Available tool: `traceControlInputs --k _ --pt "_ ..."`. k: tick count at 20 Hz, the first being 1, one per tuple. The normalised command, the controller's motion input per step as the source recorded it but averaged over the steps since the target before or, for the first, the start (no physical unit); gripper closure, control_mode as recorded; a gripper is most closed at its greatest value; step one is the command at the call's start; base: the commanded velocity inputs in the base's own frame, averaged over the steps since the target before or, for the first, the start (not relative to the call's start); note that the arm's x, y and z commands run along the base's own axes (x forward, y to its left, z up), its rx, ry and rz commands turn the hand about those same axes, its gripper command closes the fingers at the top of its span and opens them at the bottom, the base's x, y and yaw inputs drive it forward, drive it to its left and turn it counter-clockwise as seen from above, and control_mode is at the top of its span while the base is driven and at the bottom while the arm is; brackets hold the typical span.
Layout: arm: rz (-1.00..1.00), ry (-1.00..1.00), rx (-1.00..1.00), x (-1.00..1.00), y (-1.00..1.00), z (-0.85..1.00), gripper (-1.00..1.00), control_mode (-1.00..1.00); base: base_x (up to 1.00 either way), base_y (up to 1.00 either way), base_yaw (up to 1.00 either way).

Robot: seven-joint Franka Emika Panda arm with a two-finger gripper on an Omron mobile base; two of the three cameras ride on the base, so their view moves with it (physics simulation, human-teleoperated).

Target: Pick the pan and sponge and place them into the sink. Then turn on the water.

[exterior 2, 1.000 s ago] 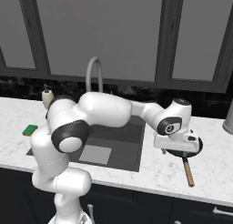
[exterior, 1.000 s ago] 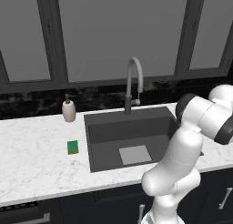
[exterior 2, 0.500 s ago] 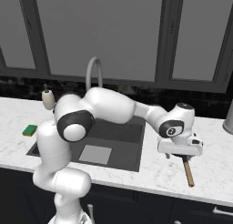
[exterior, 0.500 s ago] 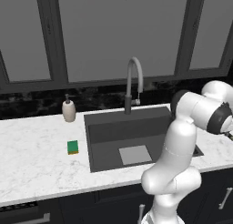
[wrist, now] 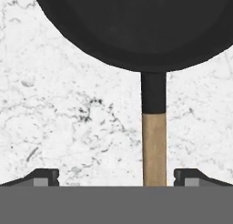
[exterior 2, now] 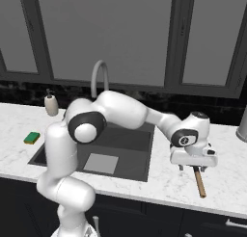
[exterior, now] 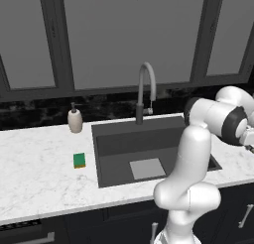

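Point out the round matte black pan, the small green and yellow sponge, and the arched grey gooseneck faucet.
round matte black pan [wrist: 132, 22], hand view, on its dark inner surface.
small green and yellow sponge [exterior: 79, 160], left base view, on its green top face.
arched grey gooseneck faucet [exterior: 140, 91], left base view, on its upright neck.

One pan [wrist: 132, 22], one sponge [exterior: 79, 160], one sink [exterior: 114, 139], one soap dispenser [exterior: 75, 120]

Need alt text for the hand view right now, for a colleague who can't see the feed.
Round matte black pan lies on white marble counter, its black-and-wooden handle running straight down between the open gripper fingertips, one tip on each side and neither touching it.
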Motion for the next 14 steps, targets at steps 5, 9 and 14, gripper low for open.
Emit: traceControlInputs --k 5,9,14 --pt "0.04 0.0 0.0 0.04 -0.01 -0.28 -1.0 -1.0 0.0 0.0 0.0" --pt "0.04 0.0 0.0 0.06 -0.03 -0.22 -1.0 -1.0 0.0 0.0 0.0" --pt "0.03 0.0 0.0 0.08 -0.04 -0.17 -1.0 -1.0 0.0 0.0 0.0"
